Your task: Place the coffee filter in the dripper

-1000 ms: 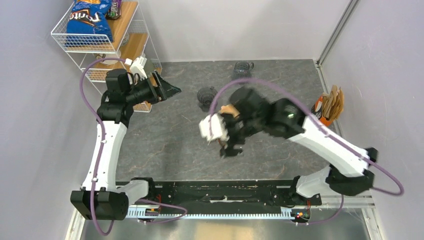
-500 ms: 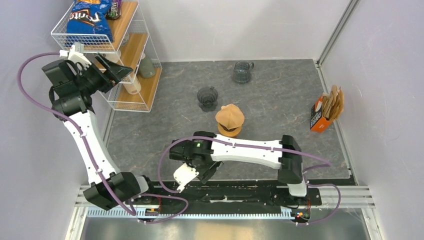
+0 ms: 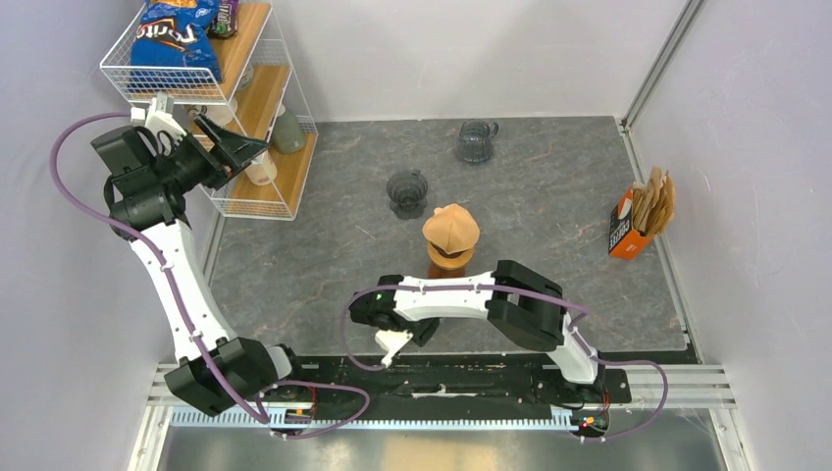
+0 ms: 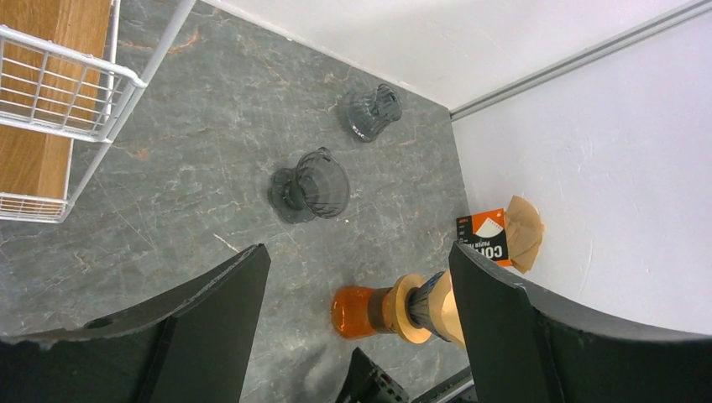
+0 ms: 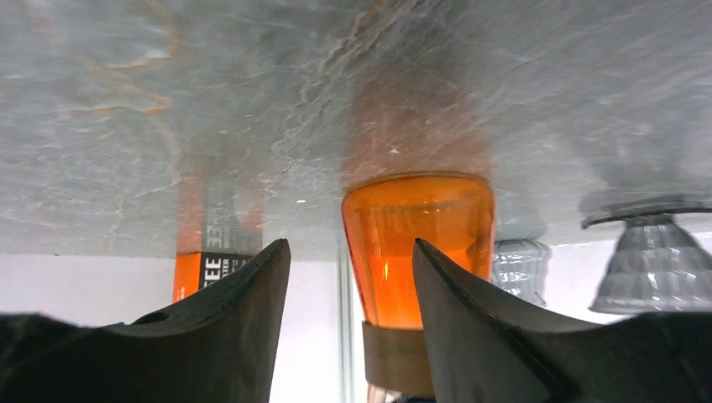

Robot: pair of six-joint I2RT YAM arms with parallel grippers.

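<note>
A brown paper coffee filter (image 3: 451, 227) sits in the dripper on top of an orange glass carafe (image 3: 448, 265) at mid-table. The left wrist view shows the same stack from the side: orange carafe (image 4: 358, 311), wooden collar, dark ribbed dripper (image 4: 422, 304) and tan filter (image 4: 444, 306). My left gripper (image 3: 245, 154) is raised by the wire shelf, open and empty (image 4: 359, 249). My right gripper (image 3: 402, 330) hangs low at the table's near edge, in front of the carafe (image 5: 417, 243), jaws apart (image 5: 349, 245) with nothing between them.
A white wire shelf (image 3: 257, 201) with a blue chip bag (image 3: 175, 37) and cups stands at the back left. Two empty glass drippers (image 3: 407, 192) (image 3: 476, 140) stand behind the carafe. An orange box of filters (image 3: 638, 218) leans by the right wall.
The right arm has drawn back from the dripper and folded down to the near edge, leaving the filter uncovered on the dripper. The left arm has swung up to the shelf.
</note>
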